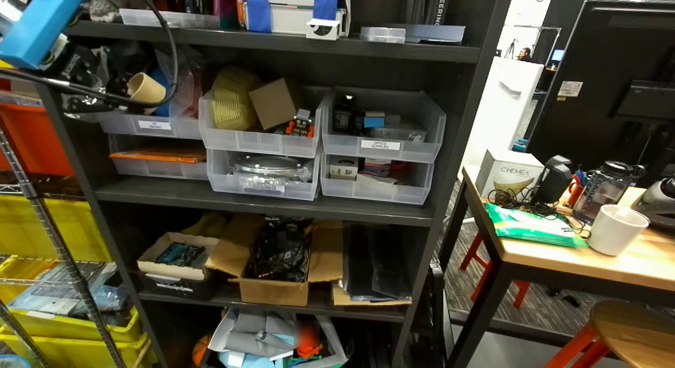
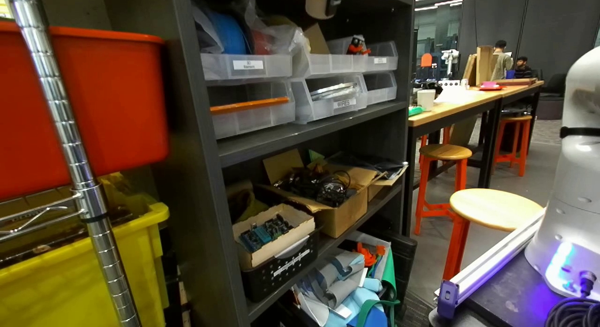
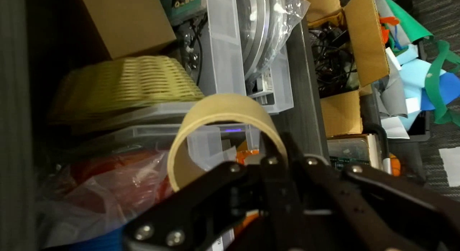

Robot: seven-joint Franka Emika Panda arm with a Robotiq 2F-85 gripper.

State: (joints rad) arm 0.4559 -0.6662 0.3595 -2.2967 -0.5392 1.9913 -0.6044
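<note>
- Wrist view: we see the pincer [image 3: 278, 146] clamped on the right-hand wall of a tan tube [image 3: 230, 105], which sits near the centre of the frame, round opening towards the camera. Pincer comes in from the bottom, its tips dark and blurred.
- Same view: woven basket [image 3: 143, 85] upper left of the tube, clear plastic bag [image 3: 122, 193] lower left; we can't tell whether either touches it.
- In an exterior view, we find the tube at upper left, tilted, at the right-hand end of the pincer, in front of a labelled clear bin [image 1: 187, 126]. Blue block [image 1: 45, 28] in the frame's top left corner, above the pincer.
- In an exterior view, we get the tube at the top edge, near the middle, the pincer's dark part just right of it. Orange figure [image 2: 357, 47] lower right of the tube, white arm [image 2: 579, 172] at the right edge.
</note>
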